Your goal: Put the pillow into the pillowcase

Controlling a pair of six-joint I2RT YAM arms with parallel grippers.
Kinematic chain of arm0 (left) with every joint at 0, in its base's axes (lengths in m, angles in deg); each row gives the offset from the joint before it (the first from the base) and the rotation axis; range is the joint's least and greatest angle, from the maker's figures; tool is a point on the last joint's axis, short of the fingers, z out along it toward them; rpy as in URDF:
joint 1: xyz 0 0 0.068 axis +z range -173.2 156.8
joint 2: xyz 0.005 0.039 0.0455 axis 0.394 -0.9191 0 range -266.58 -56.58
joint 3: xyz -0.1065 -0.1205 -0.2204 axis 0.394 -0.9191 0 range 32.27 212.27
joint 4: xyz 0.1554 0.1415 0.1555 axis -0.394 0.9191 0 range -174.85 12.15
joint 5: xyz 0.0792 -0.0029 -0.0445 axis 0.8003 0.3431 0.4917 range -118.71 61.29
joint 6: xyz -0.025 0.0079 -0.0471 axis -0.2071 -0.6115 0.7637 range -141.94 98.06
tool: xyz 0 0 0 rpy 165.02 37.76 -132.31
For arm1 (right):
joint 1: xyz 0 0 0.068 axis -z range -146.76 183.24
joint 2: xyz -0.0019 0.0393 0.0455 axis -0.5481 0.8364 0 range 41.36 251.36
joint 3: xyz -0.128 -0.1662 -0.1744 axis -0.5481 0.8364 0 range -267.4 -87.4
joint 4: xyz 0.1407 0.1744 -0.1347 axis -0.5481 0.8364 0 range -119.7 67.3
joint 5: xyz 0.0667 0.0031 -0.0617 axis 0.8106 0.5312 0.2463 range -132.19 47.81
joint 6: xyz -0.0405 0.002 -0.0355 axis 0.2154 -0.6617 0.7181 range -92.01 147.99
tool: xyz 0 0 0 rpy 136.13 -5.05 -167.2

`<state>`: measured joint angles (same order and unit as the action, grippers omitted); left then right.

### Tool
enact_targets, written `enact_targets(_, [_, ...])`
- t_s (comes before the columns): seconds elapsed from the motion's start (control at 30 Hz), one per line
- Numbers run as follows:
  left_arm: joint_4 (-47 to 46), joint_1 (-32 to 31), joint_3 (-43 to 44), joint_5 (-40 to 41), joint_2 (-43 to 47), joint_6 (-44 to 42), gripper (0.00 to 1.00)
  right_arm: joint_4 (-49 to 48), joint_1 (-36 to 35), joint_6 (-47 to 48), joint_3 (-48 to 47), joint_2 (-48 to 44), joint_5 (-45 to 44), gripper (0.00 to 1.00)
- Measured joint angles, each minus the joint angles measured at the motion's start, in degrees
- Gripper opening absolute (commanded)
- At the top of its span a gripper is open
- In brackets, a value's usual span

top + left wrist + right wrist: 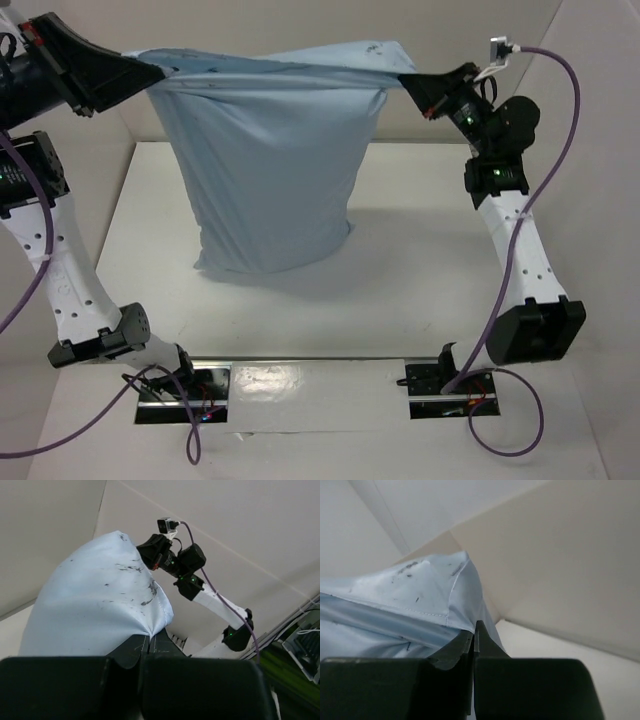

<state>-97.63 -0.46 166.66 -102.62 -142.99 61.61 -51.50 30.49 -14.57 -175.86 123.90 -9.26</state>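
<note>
Your pale blue pillowcase [270, 170] hangs upright toward twelve o'clock, plump and bulging, its dark-flecked top edge stretched taut from nine to three, bottom near the worktop [400, 280].

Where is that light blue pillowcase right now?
The pillowcase hangs upper centre in the overhead view, stretched between the left hand and the right hand, its bottom near the table.
</note>
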Motion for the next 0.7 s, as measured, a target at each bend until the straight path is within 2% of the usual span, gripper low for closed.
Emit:
enact_targets(0.17, [2.93,-1.27,-4.09,-0.87,1.01,-3.82,0.02,1.7,1.51,0.61,11.91,-6.34,4.42,0.0])
enact_targets(0.2, [2.03,-1.36,-6.08,-1.07,1.16,-3.45,0.26,1.99,1.68,0.9,14.23,-7.23,4.79,0.0])
enact_targets(0.27, [-1.73,-1.92,-9.84,-1.33,0.98,-1.2,0.57,3.19,2.36,1.9,19.17,-8.46,4.07,0.0])
enact_targets(0.33, [-4.87,-1.14,-12.09,-0.83,0.79,0.76,0.86,4.57,6.45,2.19,26.62,-8.22,2.58,0.0])
enact_targets(0.4, [-6.43,-0.7,-12.9,-0.57,0.79,2.08,0.99,5.29,10.78,1.18,33.53,-5.01,0.5,0.0])
enact_targets(0.53, [-8.68,-0.85,-12.9,-0.35,1.29,2.47,0.99,9.92,14.34,-0.35,39.69,6.21,-4.83,0.0])
enact_targets(0.7, [-8.22,-0.85,-13.09,-0.2,2.69,1.68,0.85,15.85,12.17,-1.07,35.93,17.51,-9.2,0.0])
